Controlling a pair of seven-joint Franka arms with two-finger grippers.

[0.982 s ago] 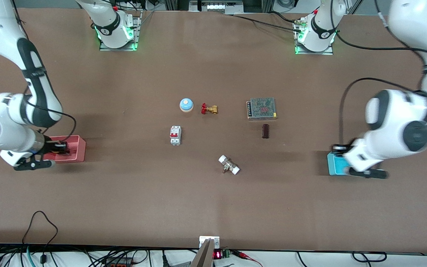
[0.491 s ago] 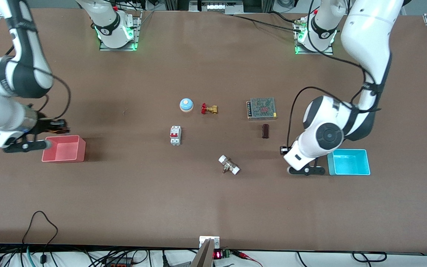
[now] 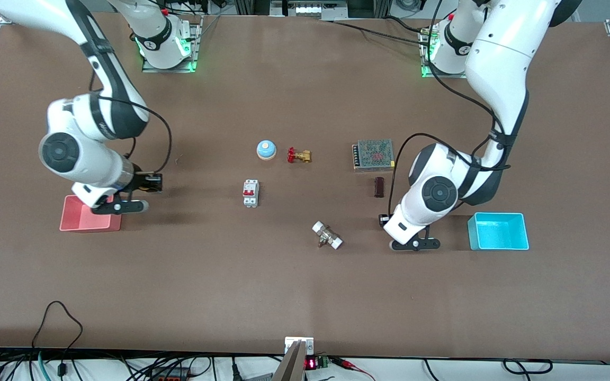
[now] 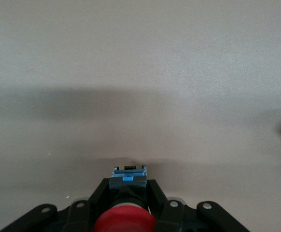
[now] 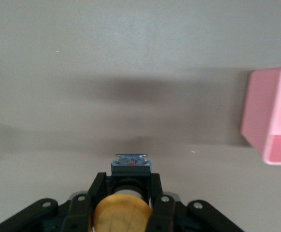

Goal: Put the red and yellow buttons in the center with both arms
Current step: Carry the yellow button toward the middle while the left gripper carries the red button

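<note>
Brown matte table [image 3: 305, 296] fills the front view, where both white arms bend low; the left pincer [image 3: 384, 219] hangs beside the cyan square bin [image 3: 498, 231], the right pincer [image 3: 151, 182] beside the pink square bin [image 3: 89, 221], their loads hidden. In the left wrist view the left pincer [image 4: 126, 193] clamps the round red-capped button [image 4: 125, 222], its cap cut off. In the right wrist view the right pincer [image 5: 130, 186] clamps the yellow-orange capped button [image 5: 122, 215].

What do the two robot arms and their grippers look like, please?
Both arms are glossy white with black joint bands and round black joint caps. Black cables loop along each forearm. The left gripper and right gripper are black, two-fingered, with bolt holes showing in the wrist views. Green lights glow at both bases.
</note>
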